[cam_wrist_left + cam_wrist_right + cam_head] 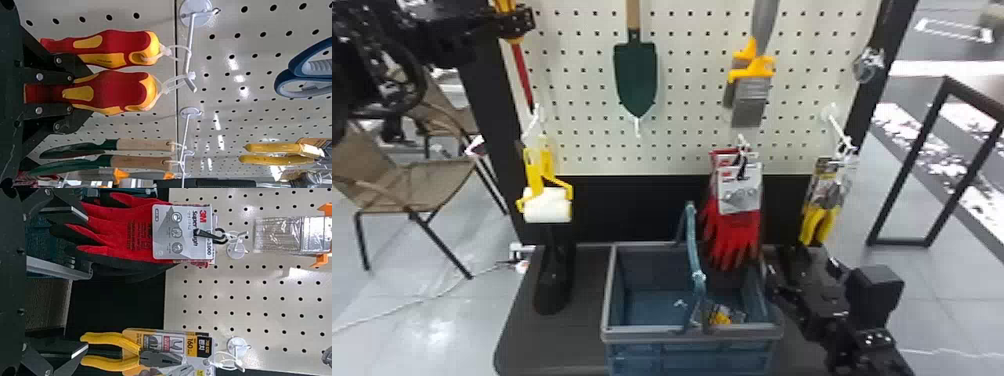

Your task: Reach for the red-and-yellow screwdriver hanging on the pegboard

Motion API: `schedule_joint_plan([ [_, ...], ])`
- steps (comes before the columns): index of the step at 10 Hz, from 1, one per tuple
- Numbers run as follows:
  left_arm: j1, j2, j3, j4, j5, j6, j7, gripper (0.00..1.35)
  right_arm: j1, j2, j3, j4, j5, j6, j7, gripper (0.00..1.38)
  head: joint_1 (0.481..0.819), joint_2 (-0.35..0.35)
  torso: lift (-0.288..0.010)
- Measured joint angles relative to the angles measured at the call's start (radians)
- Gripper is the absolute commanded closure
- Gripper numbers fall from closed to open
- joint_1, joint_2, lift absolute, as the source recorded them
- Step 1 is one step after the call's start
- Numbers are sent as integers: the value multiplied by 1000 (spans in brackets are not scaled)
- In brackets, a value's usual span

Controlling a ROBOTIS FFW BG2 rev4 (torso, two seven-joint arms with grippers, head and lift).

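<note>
While the left gripper point(521, 22) is clasping the red-and-yellow screwdriver point(522, 75) at eleven o'clock in the head view, the tool's red shank is pointing down toward six o'clock in front of the pegboard point(692, 125). Its two fingers are standing close together, pressing either side of the handle base in the left wrist view, while a pale tie is linking the handle end to a white hook point(189, 47). Just beside it, a second screwdriver point(117, 45) is hanging from the same hook. At four o'clock in the head view, the right gripper point(801, 267) is waiting beside the basket point(692, 335), its fingers spreading wide and holding nothing. Around the head view, a trowel point(636, 75) is hanging near twelve o'clock, a brush point(752, 95) at one, yellow-handled pliers point(817, 225) at three, red gloves point(732, 230) at four and a paint roller point(547, 205) at nine. The basket is sitting at six o'clock on a dark table point(562, 345), and a chair point(427, 185) is standing at nine, farther out than the roller.
</note>
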Motion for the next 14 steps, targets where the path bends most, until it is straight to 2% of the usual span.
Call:
schedule_joint_plan([
  [1,6,-1,2,0,12,-4,13,371,0,0,0,0,0,0,0,163,549,0,-100],
  [2,13,-3,5,-3,20,-11,17,76,1,0,0,0,-1,0,0,163,549,0,-100],
  [7,57,3,63,-26,-28,-22,38,121,2,-1,0,-2,-3,0,1,163,549,0,-100],
  [9,122,1,135,-103,-56,-32,96,121,2,-1,0,-2,-3,0,2,163,549,0,-100],
  [10,188,-12,189,-156,-55,-52,150,121,2,-1,0,-2,-3,0,2,163,549,0,-100],
  [11,256,-38,241,-211,-50,-72,201,121,2,-1,0,-2,-3,0,2,163,549,0,-100],
  [14,454,-160,333,-356,-73,-172,306,128,3,0,0,-5,-1,0,2,163,549,0,-100],
])
